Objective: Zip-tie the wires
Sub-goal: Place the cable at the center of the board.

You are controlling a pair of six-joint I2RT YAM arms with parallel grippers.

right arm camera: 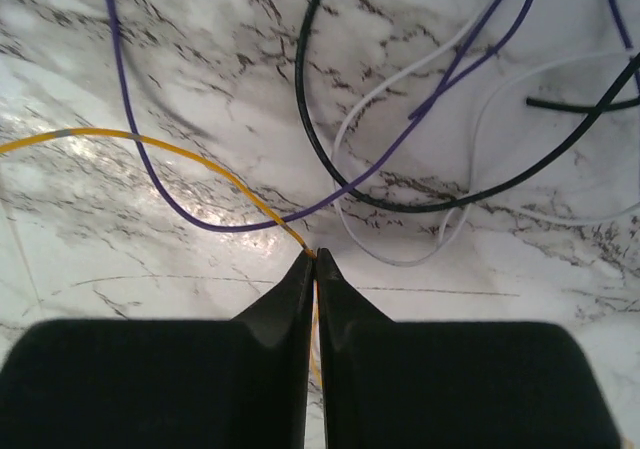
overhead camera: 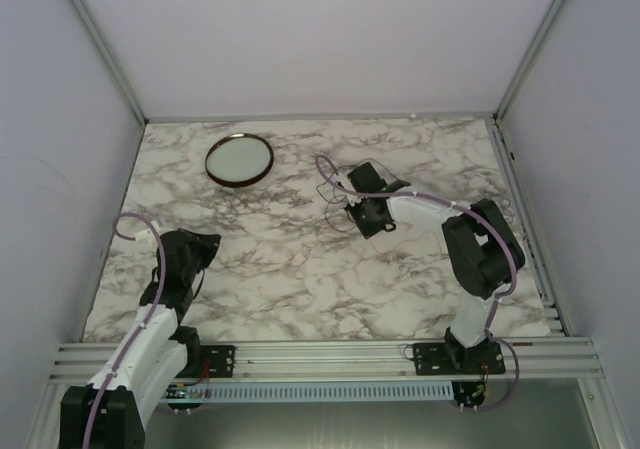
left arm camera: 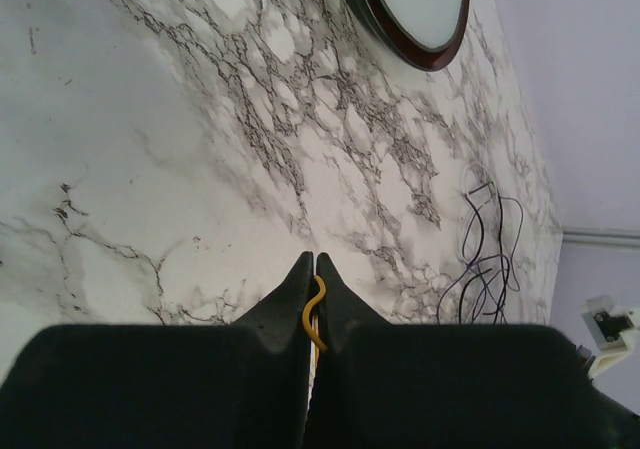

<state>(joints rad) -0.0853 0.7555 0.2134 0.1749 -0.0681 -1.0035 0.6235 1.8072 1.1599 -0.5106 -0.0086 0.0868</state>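
Soft, even, lilac-tinted light from overhead, faint shadows on the marble tabletop (overhead camera: 300,289), bright glare patch in the right wrist view, the wires (right arm camera: 420,209) sharp there, top view grainy, low detail.

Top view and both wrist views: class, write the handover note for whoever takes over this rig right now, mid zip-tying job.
Left gripper: shut, over bare table, left of the wires. A yellow sliver shows between its jaws, unclear what.
Right gripper: shut on the yellow wire at the pile.
Wires: loose loops, unbundled.
Zip tie: not seen in any view.
Done: one wire pinched.
Left: gather the wires, then tie them.
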